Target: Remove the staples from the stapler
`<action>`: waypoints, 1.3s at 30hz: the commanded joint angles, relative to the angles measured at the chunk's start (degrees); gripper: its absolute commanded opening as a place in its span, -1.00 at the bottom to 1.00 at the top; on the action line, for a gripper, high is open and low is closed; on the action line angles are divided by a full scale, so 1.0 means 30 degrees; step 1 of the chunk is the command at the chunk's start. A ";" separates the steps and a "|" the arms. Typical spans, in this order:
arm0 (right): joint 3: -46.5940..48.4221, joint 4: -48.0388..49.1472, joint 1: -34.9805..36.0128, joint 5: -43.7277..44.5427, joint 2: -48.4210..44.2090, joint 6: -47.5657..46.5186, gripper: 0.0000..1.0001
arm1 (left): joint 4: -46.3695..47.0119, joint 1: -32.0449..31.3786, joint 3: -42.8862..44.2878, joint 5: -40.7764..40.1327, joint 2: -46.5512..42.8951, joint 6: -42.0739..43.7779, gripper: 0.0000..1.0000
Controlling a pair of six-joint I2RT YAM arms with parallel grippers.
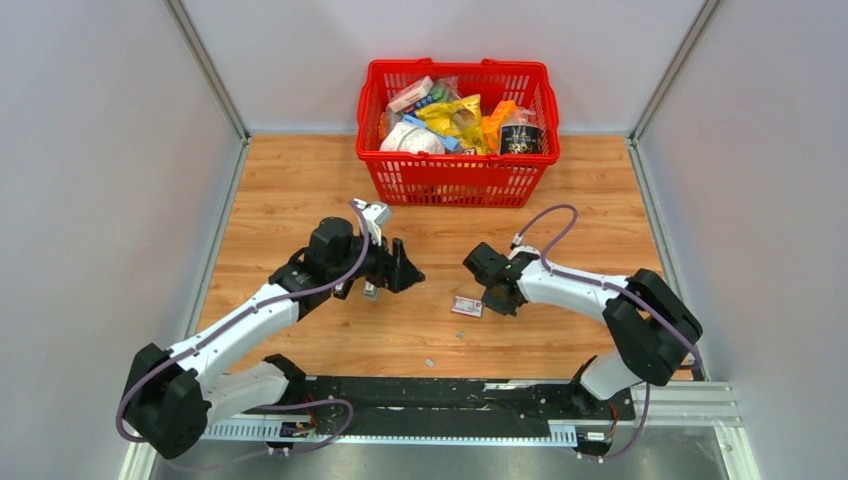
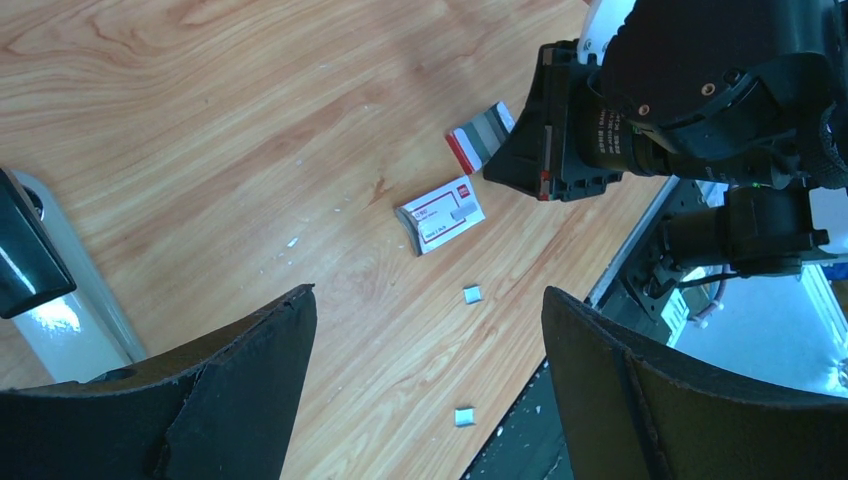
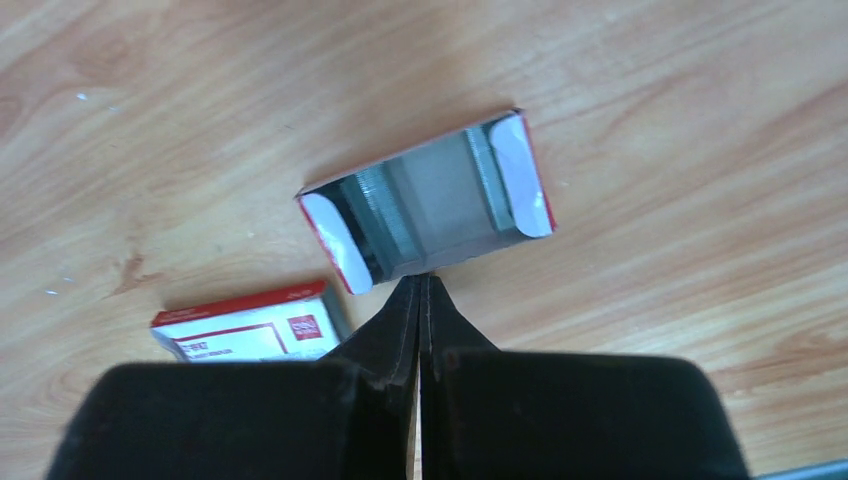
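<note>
Two loose bits of staples [image 2: 472, 293] [image 2: 464, 416] lie on the wood between my left gripper's [image 2: 428, 292] open, empty jaws. From above they are tiny specks [image 1: 461, 333] [image 1: 428, 362]. A black-and-white tool that looks like the stapler [image 2: 60, 330] is cut off at the left edge of the left wrist view. My left gripper [image 1: 400, 270] hovers above the wood. My right gripper [image 3: 422, 282] is shut. Its tips touch the near wall of an open red-edged tray [image 3: 425, 200] holding silvery staple strips [image 3: 375, 215]. Whether the wall is pinched does not show.
A small white-and-red labelled box [image 1: 467, 306] [image 2: 440, 213] [image 3: 250, 325] lies beside the right gripper [image 1: 497, 297]. A red basket [image 1: 450, 185] full of packets stands at the back. The black mounting rail [image 1: 450, 400] runs along the table's near edge.
</note>
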 commanded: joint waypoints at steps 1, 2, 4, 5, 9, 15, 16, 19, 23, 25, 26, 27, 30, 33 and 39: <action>0.0720 0.1483 0.0076 0.0470 0.1122 -0.0439 -0.99 | -0.0303 0.0010 0.0876 -0.0371 -0.0534 0.0403 0.79; 0.0926 0.1455 0.0076 0.0587 0.1268 -0.0556 -0.99 | -0.0391 0.0010 0.0876 -0.0401 -0.0563 0.0375 0.79; 0.1278 0.1367 0.0076 0.0676 0.1358 -0.0790 -0.99 | -0.0537 0.0010 0.0992 -0.0517 -0.0534 0.0404 0.79; 0.1396 0.1222 0.0105 0.0763 0.1329 -0.0878 -0.99 | -0.0654 0.0010 0.0964 -0.0518 -0.0563 0.0433 0.79; 0.1456 0.0607 0.0076 0.1174 0.0452 -0.1347 -0.99 | -0.0947 0.0010 0.1081 -0.0869 -0.0856 0.0521 0.79; 0.1367 -0.0448 0.0163 0.0883 -0.1745 -0.3686 -0.76 | -0.1738 0.0010 0.1315 -0.1543 -0.1031 0.0872 0.79; 0.1338 -0.0624 0.0193 0.0794 -0.2009 -0.4243 -0.67 | -0.1768 0.0010 0.1345 -0.1718 -0.1061 0.0901 0.79; 0.0959 -0.0831 0.0514 0.0502 -0.3092 -0.5592 -0.39 | -0.2265 0.0010 0.1462 -0.1982 -0.1324 0.1077 0.79; -0.0123 0.0075 0.0837 -0.0873 -0.4615 -0.7145 -0.12 | -0.2239 0.0009 0.1025 -0.2626 -0.2054 0.1049 0.79; -0.0534 0.0718 0.1042 -0.1518 -0.5086 -0.7848 -0.10 | -0.2149 0.0010 0.0760 -0.2948 -0.2611 0.0873 0.79; -0.0769 0.1099 0.1216 -0.1898 -0.5233 -0.8374 -0.08 | -0.2236 0.0010 0.0759 -0.3211 -0.2788 0.0814 0.80; -0.0887 0.1509 0.1305 -0.2366 -0.5321 -0.8814 -0.07 | -0.2295 0.0010 0.0730 -0.3417 -0.3051 0.0814 0.81; -0.0772 0.2215 0.2094 -0.3016 -0.5089 -1.0279 -0.03 | -0.2734 0.0010 0.0700 -0.3945 -0.3579 0.0755 0.91; -0.0304 0.2450 0.3032 -0.2898 -0.4446 -1.1480 -0.02 | -0.3028 0.0010 0.0759 -0.4297 -0.3844 0.0726 0.93; 0.0927 0.2742 0.4498 -0.2986 -0.2571 -1.3913 0.03 | -0.3292 0.0009 0.0730 -0.4531 -0.4108 0.0376 0.95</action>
